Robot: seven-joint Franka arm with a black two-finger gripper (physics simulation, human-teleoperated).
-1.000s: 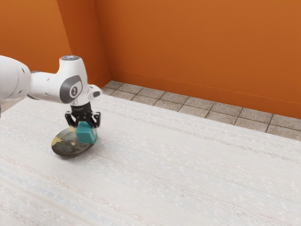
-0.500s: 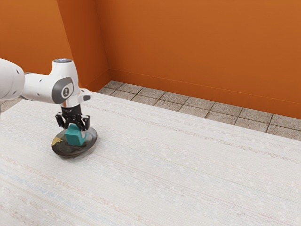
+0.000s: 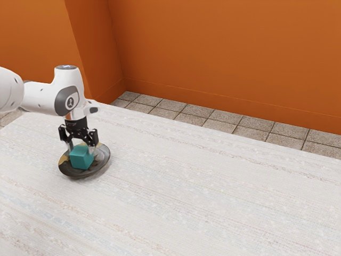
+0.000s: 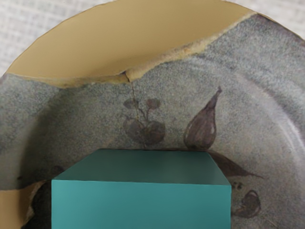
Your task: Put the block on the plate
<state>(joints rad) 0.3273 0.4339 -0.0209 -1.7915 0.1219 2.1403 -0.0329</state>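
Nearest, on the pale worktop (image 3: 192, 208), the dark ceramic plate (image 3: 102, 162) lies toward half past eight in the exterior view. The teal block (image 3: 80, 159) sits within its rim, close to the centre, and looks to be resting on the plate, though I can't tell whether its underside is fully flat. Just above is the tool (image 3: 81, 150), released, its fingers (image 3: 91, 150) spread to either side of the block. I judge the letting-go to be in hand, the placing itself all but done. The next move calls for a straight lift toward twelve o'clock with the fingers kept wide; a sideways drift could drag or tip the block.

Against the picture half a second ago, the block is lower and sits farther below the tool's dark knuckles, where it was gripped up close to them. The tool itself is slightly toward nine o'clock of where it was, along with the white arm (image 3: 68, 88). Farther back, the floor tiles (image 3: 186, 118) and orange wall (image 3: 224, 58) are unchanged.
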